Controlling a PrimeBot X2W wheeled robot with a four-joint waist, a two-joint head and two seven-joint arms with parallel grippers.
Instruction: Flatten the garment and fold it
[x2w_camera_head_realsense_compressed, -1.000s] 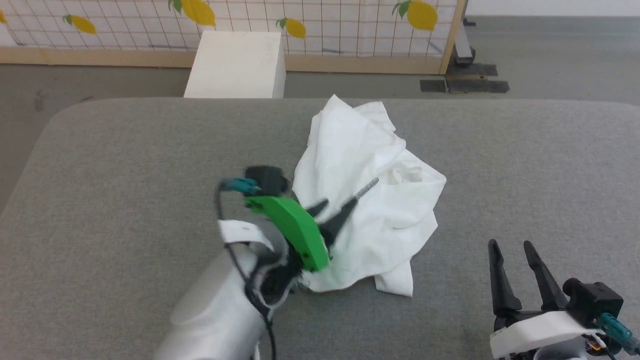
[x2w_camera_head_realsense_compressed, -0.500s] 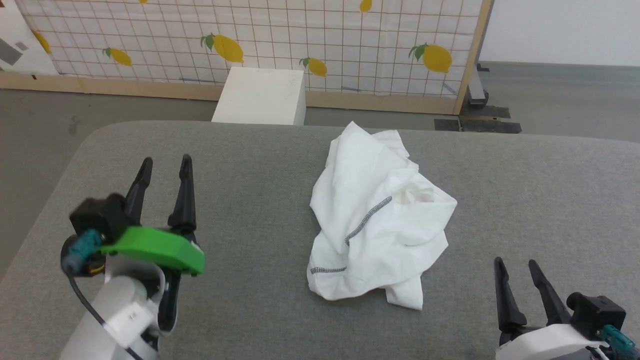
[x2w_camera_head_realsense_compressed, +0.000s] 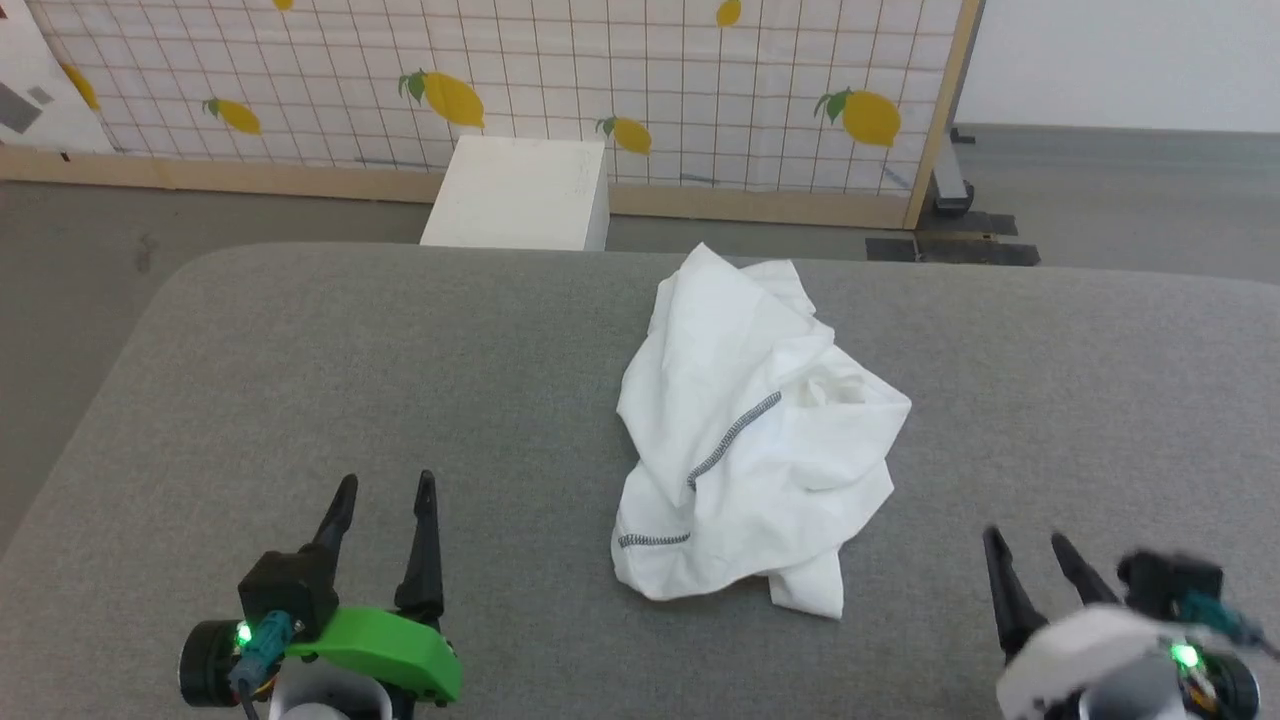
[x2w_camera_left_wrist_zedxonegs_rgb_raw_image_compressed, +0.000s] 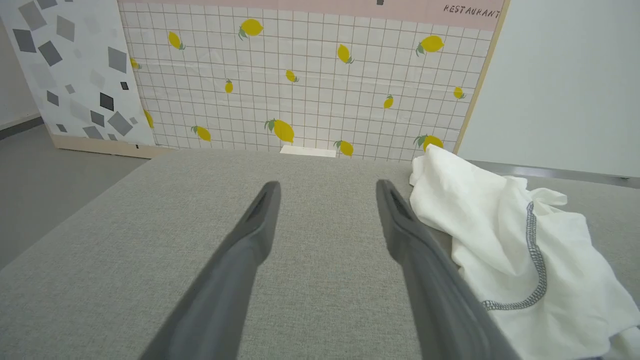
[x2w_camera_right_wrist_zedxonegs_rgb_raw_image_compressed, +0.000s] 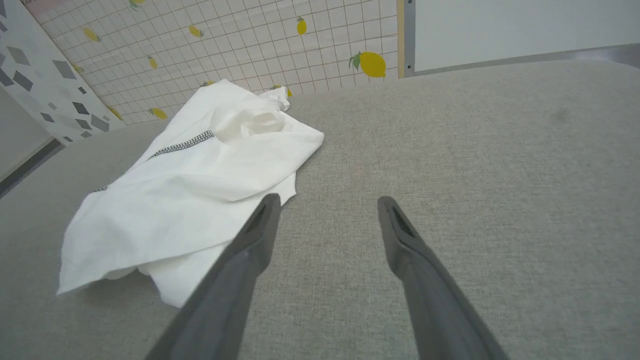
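The garment (x2w_camera_head_realsense_compressed: 760, 440) lies crumpled, and its sleeves cannot be told apart among the folds. In the left wrist view the right and bottom edges cut it off. The right gripper (x2w_camera_head_realsense_compressed: 1024, 540) has a blurred body. The table (x2w_camera_head_realsense_compressed: 300, 380) hides the base of the box (x2w_camera_head_realsense_compressed: 520, 190).

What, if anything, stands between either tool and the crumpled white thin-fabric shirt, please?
Nothing visible: only bare grey fabric-covered surface lies between the crumpled white shirt and the open left tool, and likewise the open right tool.
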